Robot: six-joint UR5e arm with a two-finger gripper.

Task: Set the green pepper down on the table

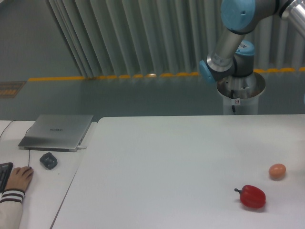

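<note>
Green pepper and jaws both out of view; only the arm's (228, 47) upper links show.

The white surface (171, 162) holds 1 red pepper (251, 196) and 1 egg (277, 171) at the near right, so the open middle looks the safest set-down spot; whether the jaws grip anything cannot be told.

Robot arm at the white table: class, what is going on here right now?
Nothing is being handled in view. The robot arm rises from its base behind the table and runs out of frame at the upper right, so its gripper is not visible, and no green pepper shows. On the table lie a red pepper and an egg, apart. At the side desk, a person's hand rests near a mouse and closed laptop.
</note>
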